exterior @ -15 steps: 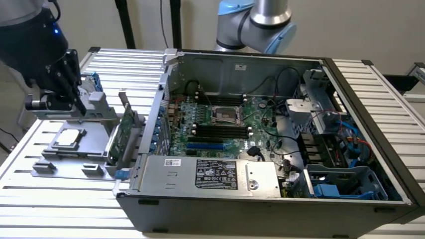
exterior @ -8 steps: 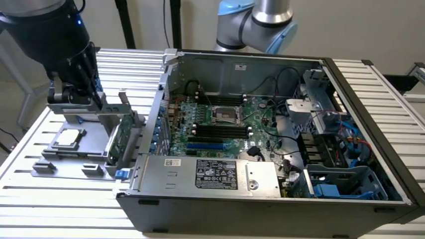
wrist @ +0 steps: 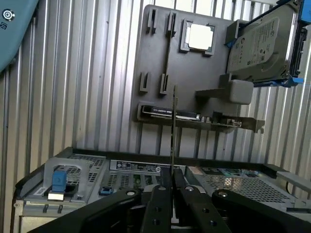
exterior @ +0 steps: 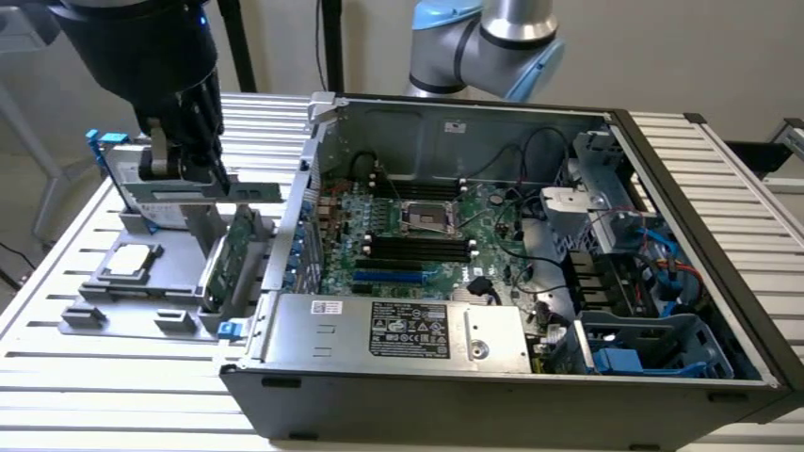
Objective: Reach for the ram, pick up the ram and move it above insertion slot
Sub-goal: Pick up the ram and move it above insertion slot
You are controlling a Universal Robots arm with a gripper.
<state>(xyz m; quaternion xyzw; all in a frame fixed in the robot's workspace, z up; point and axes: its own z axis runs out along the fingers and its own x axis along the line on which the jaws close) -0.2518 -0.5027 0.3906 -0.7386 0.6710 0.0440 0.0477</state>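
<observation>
Your gripper (wrist: 172, 187) has its two black fingers closed on the ram (wrist: 173, 126), which you see edge-on in the wrist view as a thin dark strip standing straight out from between the fingertips. In the exterior view the ram (exterior: 251, 191) shows as a narrow green board held level under the gripper (exterior: 186, 160), lifted clear above the grey parts holder (exterior: 138, 282) and just beside the open side wall of the computer case (exterior: 703, 311). You can make out its green face and long slim outline, but the chips on it are too small to tell. Taking the parts holder as your landmark: a square processor (exterior: 130, 264) lies flat in a pocket on it, a green expansion card (exterior: 226, 259) stands upright in a slot on the side nearer the case, and a hard drive with blue rails (wrist: 265, 46) leans at the holder's far corner, behind the gripper in the exterior view. The case sits touching or just beside the holder, on the exterior view's right of it, lying open with its motherboard (exterior: 415, 245) facing up; black memory slots (exterior: 415, 250) run across the middle of that board, well apart from the ram. Holder and case both rest on a table of pale ribbed aluminium slats (exterior: 113, 377). Behind the case you see the light blue and silver joints of the arm (exterior: 490, 38) against a plain pale wall.
</observation>
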